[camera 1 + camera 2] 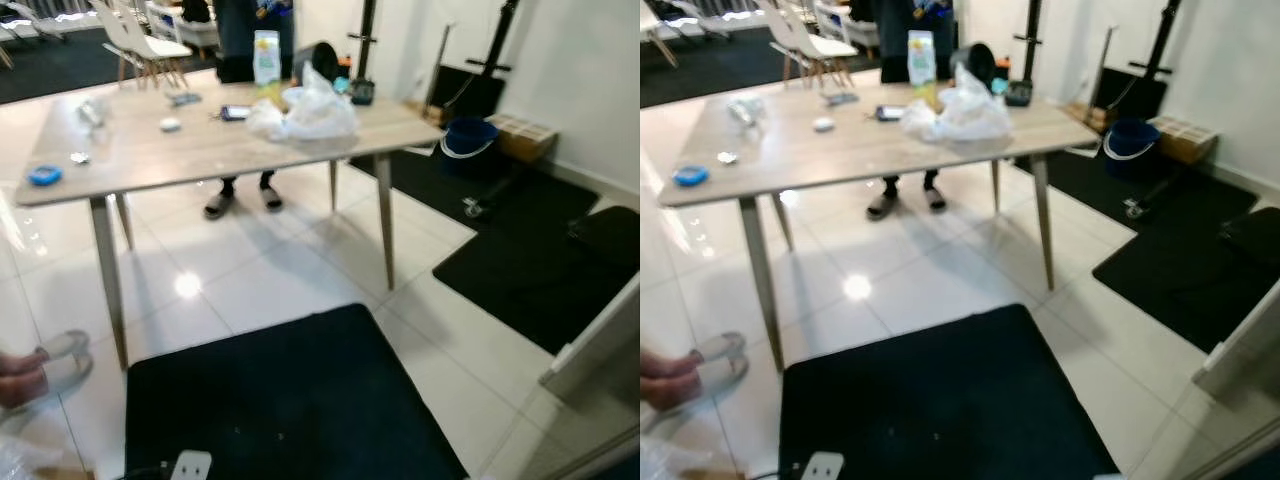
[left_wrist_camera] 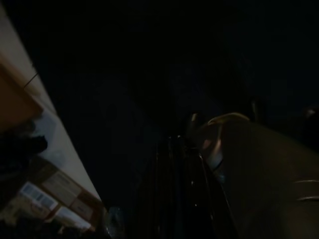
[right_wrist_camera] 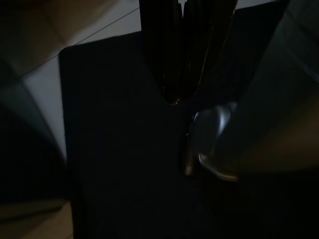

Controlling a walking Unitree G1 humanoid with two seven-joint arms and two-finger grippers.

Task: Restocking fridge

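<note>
Table (image 1: pixel 200 150) of pale wood stands ahead on white tiles, on four splayed legs. On its right half sits a crumpled white plastic bag (image 1: pixel 308 115), with a tall carton (image 1: pixel 266 56) upright just behind it; these look like the goods for the fridge, though what the bag holds cannot be made out. Near them lie a phone (image 1: pixel 235 112), a small white object (image 1: pixel 170 124) and some clear wrapping (image 1: pixel 90 110); a blue disc (image 1: pixel 44 175) rests near the near-left corner. Person (image 1: pixel 245 40) in dark clothes stands behind the table, sandalled feet (image 1: pixel 243 199) showing under it. White chairs (image 1: pixel 140 40) stand further back. Dark mat (image 1: pixel 285 405) covers the floor just in front of the camera, with a white power strip (image 1: pixel 190 466) at its near edge. To the right lie further black mats (image 1: pixel 525 260), with a blue bucket (image 1: pixel 468 137) and a cardboard box (image 1: pixel 525 135) by the wall. At the left edge another person's foot in a sandal (image 1: pixel 45 368) rests on the tiles. Right gripper (image 3: pixel 184 92) hangs over the dark mat, fingers together and holding nothing. Left gripper (image 2: pixel 179 189) hangs in deep shade beside a silver arm part; cannot tell how its fingers stand.
</note>
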